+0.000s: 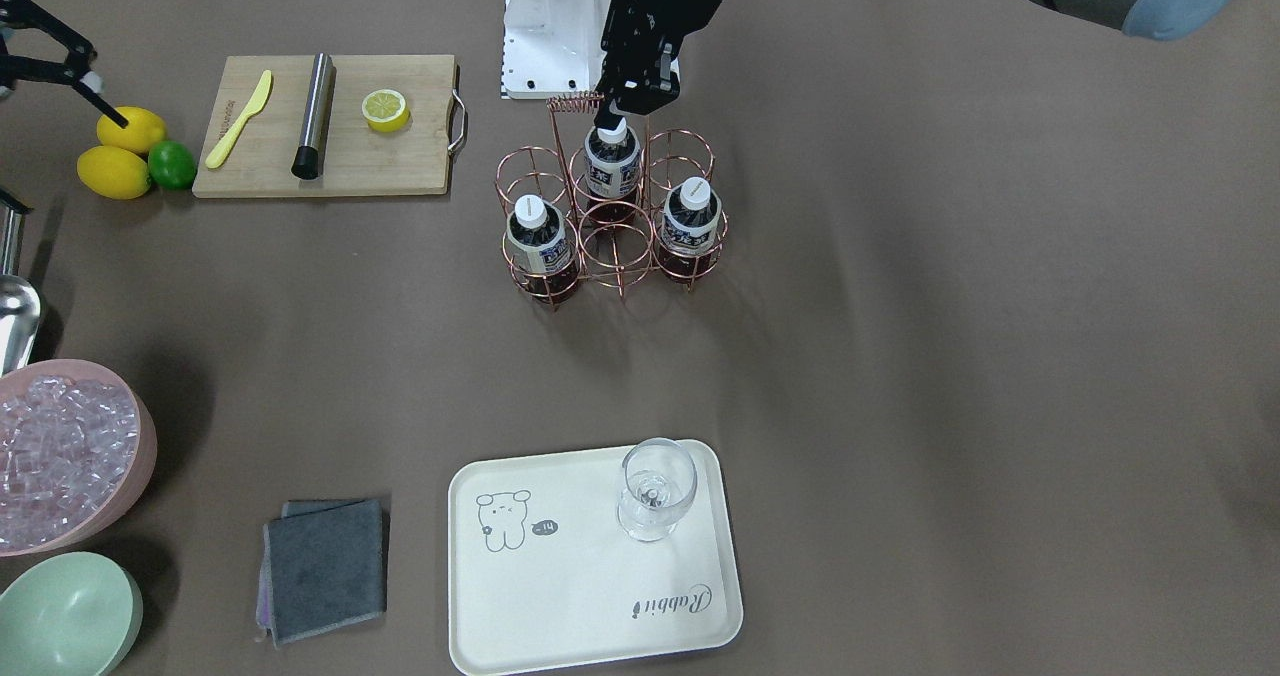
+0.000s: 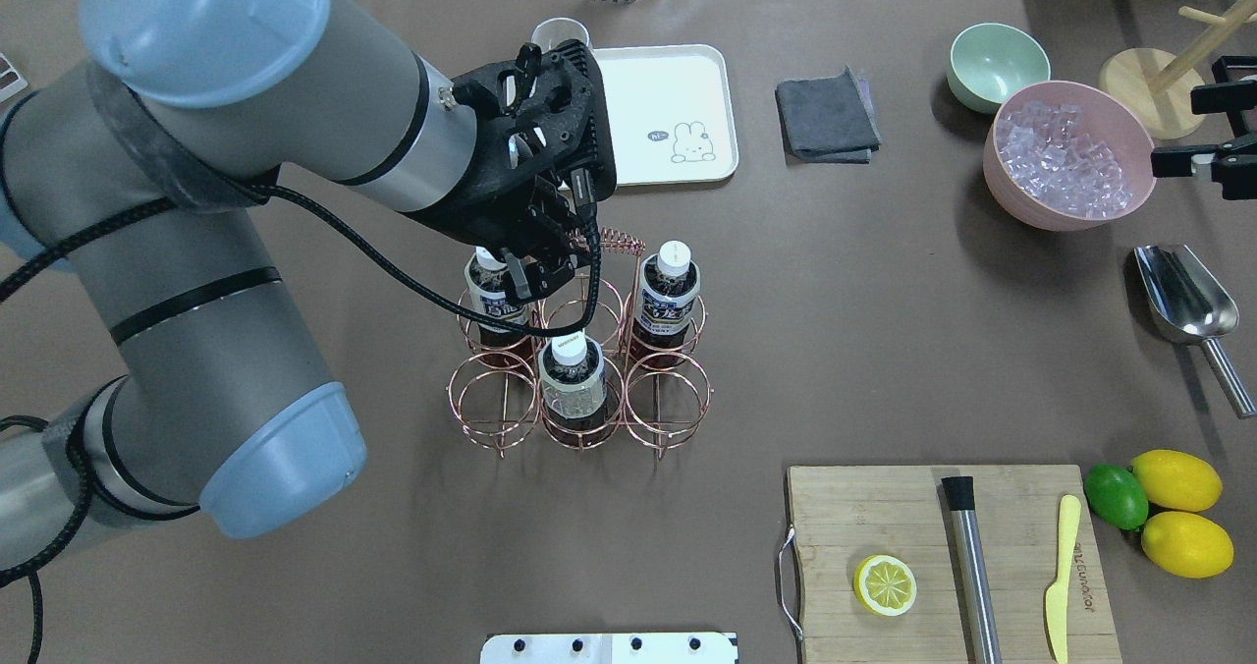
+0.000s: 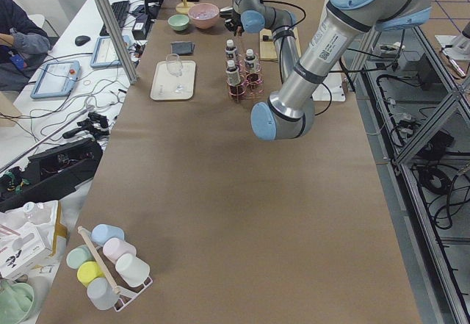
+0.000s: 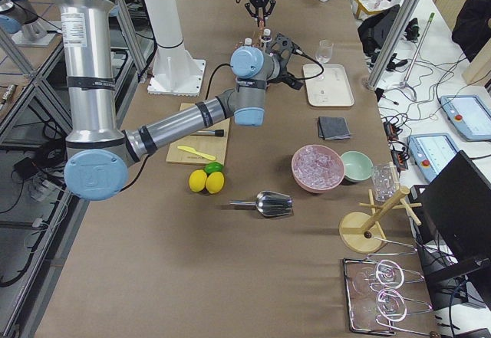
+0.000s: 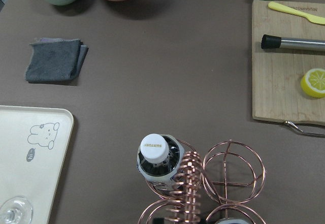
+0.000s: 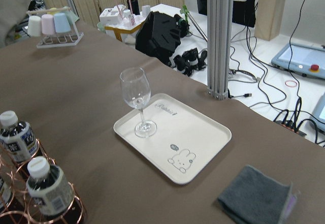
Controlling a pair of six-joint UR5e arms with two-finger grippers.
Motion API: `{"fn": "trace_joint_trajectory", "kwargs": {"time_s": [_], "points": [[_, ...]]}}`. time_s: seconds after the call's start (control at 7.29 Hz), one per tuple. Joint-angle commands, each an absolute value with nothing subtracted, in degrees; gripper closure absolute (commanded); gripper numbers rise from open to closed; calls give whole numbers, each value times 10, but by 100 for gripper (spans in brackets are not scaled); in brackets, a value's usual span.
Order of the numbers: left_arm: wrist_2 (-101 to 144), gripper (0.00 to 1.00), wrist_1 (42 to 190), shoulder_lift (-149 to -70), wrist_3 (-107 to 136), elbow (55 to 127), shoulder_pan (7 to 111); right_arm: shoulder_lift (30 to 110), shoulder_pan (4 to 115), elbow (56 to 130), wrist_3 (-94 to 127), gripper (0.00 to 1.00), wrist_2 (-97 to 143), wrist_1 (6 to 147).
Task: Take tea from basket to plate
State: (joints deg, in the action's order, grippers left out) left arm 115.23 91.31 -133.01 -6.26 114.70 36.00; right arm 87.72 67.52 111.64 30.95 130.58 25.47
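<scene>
3 of the 6 rings in the copper wire basket (image 2: 617, 244) hold bottles. The tea (image 2: 574, 384) stands in the middle ring of the row nearest the robot. It is upright, long axis vertical, white cap pointing straight up. Above it hangs the left hand (image 2: 538, 276), fingers closed, gripping the basket's handle and clear of the cap.

Behind, in the far row's outer rings, stand a 2nd bottle (image 2: 670, 301) and a 3rd bottle (image 2: 494, 303). From overhead the hand partly hides the 3rd bottle's cap. Label print is too small to read.

Farther out, well apart from the basket, the plate (image 2: 678, 94) carries an upright wine glass (image 1: 655, 491). The hand covers 1 plate corner overhead.

At the right end of the tabletop (image 2: 884, 350), beside the pink ice bowl (image 2: 1016, 197), the right hand (image 2: 1174, 134) has its fingers apart and empty. The frame cuts it off.
</scene>
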Motion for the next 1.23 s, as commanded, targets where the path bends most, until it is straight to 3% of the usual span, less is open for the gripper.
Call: {"fn": "trace_joint_trajectory", "kwargs": {"time_s": [0.0,0.27,1.1], "points": [[1150,100,918,-1327,-56,1148,359,786,564,1089,351,0,1155,249],[1151,100,919,-1322,-56,1149,364,750,465,1080,352,0,1030,250],[1150,100,914,-1305,-55,1178,363,724,337,1050,404,0,883,247]]}}
